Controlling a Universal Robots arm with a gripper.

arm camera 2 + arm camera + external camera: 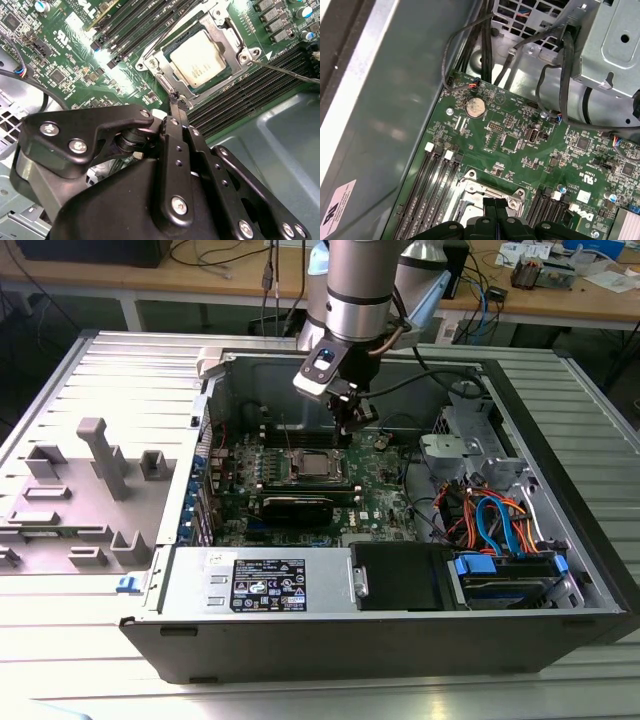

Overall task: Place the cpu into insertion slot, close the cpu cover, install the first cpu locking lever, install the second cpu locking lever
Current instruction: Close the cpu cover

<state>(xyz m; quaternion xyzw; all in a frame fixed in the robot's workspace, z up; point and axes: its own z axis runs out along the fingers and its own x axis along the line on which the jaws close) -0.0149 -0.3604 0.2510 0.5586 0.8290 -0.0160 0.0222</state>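
The cpu [199, 54] lies flat in the insertion slot [150, 63] on the green motherboard, its dull silver top showing through the window of the cpu cover [227, 36]. The cover lies down over the chip. A thin wire locking lever [287, 72] sticks out from one corner of the socket, across the memory slots. My gripper [173, 98] is shut, its black fingertips together right at the socket's edge, holding nothing I can make out. In the exterior view the gripper [352, 428] hangs just behind the cpu [315, 468]. In the first wrist view the gripper [496, 201] meets the socket frame.
The open computer case [400, 630] lies on a ribbed metal table. Long black memory slots [240, 97] flank the socket. A drive cage with blue and orange cables [495, 525] fills the exterior view's right. A grey fixture block [95, 480] stands at that view's left.
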